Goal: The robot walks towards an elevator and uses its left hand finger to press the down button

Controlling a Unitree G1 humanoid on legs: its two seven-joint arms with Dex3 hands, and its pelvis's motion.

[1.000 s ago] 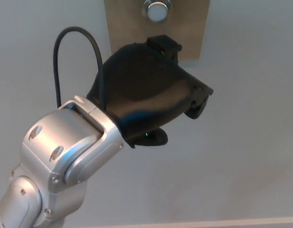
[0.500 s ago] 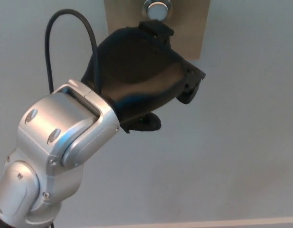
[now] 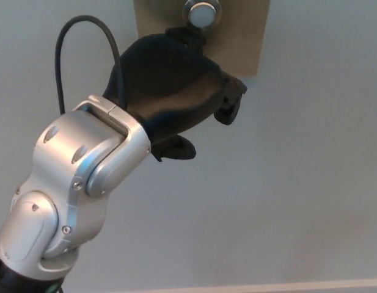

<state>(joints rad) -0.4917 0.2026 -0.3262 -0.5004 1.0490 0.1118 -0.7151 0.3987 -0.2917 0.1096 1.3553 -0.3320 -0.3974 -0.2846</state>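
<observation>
A round silver button (image 3: 201, 13) sits in a brushed metal wall plate (image 3: 243, 36) at the top of the head view. My left hand (image 3: 173, 94) is raised against the plate just below the button, its back toward the camera. One fingertip (image 3: 185, 35) reaches up to the button's lower left rim; whether it touches cannot be told. The other fingers curl at the hand's right side, and the thumb (image 3: 176, 148) hangs below. The hand holds nothing. The right hand does not show.
My silver left forearm (image 3: 78, 183) rises from the lower left, with a black cable (image 3: 84, 43) looping above the wrist. A plain pale wall (image 3: 298, 171) fills the view, and a light strip (image 3: 267, 287) runs along the bottom edge.
My left hand has moved up and to the left, bringing its fingertip from the plate's lower edge up to the button's rim. The forearm has followed.
</observation>
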